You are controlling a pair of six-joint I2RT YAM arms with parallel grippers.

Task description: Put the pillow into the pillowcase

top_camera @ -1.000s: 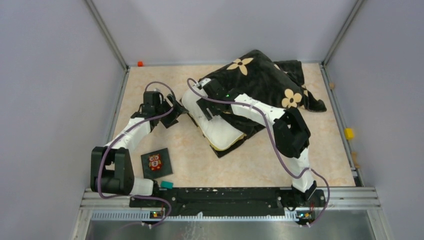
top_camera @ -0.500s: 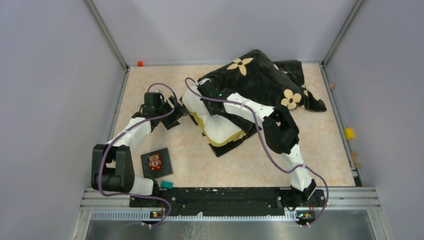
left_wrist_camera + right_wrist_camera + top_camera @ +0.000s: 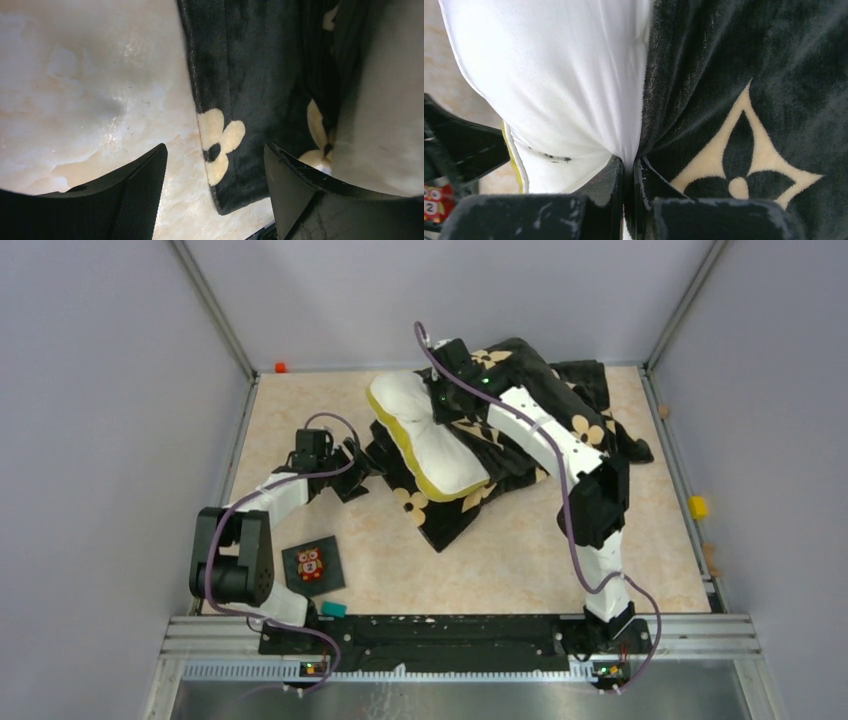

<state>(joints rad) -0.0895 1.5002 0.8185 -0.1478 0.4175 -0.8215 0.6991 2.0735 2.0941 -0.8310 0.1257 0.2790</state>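
- The right gripper (image 3: 629, 167) sits in the upper centre of the top view. Its jaws are pinched together on a fold of the large, soft white pillow (image 3: 425, 435), which has a yellow band along its edge.
- The pinch sits right where the white cloth meets the black velvety pillowcase (image 3: 580, 385) printed with cream flower and diamond motifs. We cannot tell whether black cloth is caught in it too.
- The pillow lies upper centre in the top view, slanting from upper left to lower right. Its yellow band faces lower left. It is held up above the pillowcase and is mostly exposed, and its upper-left end reaches out over the beige marbled table (image 3: 300, 405).
- The pillowcase is crumpled from the upper right of the table towards the centre. One flap points towards the lower centre.
- The left gripper (image 3: 355, 465) is centre-left in the top view, just beside the pillowcase's left edge. Its fingers are spread wide and grip nothing.
- In the left wrist view, a hem corner with a cream flower lies in the gap between the fingers. We cannot judge whether it touches them.
- We also note a small dark owl-picture card (image 3: 312, 565) at lower left, well apart from the fabric.
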